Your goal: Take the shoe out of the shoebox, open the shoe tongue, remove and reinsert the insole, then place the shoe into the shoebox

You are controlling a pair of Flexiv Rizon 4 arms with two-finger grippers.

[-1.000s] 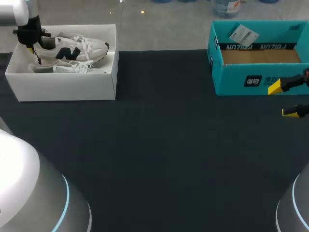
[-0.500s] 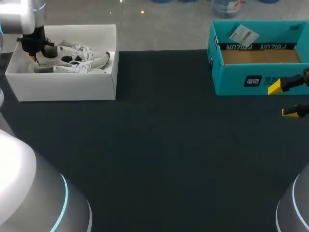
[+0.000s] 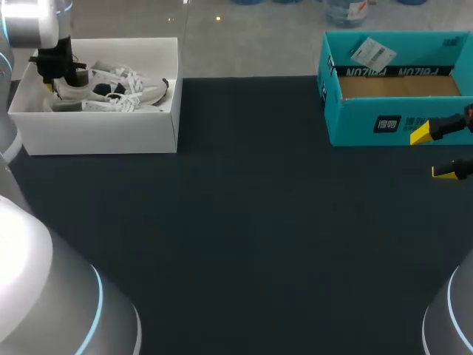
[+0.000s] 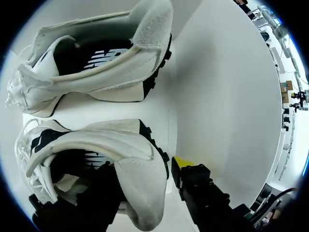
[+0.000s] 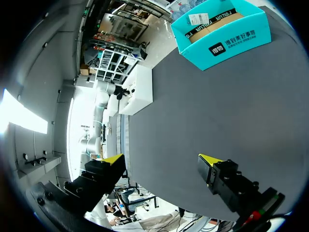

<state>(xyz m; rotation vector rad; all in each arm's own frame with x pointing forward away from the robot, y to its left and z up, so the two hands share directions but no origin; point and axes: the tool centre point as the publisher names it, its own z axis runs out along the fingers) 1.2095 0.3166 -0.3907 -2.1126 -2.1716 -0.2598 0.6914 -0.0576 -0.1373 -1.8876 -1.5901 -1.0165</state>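
Two white sneakers with dark logos lie side by side in the white shoebox (image 3: 103, 133) at the table's far left. My left gripper (image 3: 58, 78) is down in the box at the heel end of the farther sneaker (image 3: 111, 89). In the left wrist view that sneaker (image 4: 96, 145) has its heel between the fingers of my left gripper (image 4: 140, 174). One finger is inside the shoe; the yellow fingertip (image 4: 182, 162) stands just off the heel, so the gripper is open. The second sneaker (image 4: 96, 63) lies on the near side of it. My right gripper (image 3: 436, 153) hangs open and empty at the right edge.
An open teal box (image 3: 399, 118) with a brown inside and a paper tag stands at the far right, just behind my right gripper (image 5: 161, 159). Dark table mat (image 3: 251, 222) stretches between the two boxes.
The left gripper lowered the sneaker a little way down inside the shoebox, then its fingers spread off the heel. The right arm has not moved.
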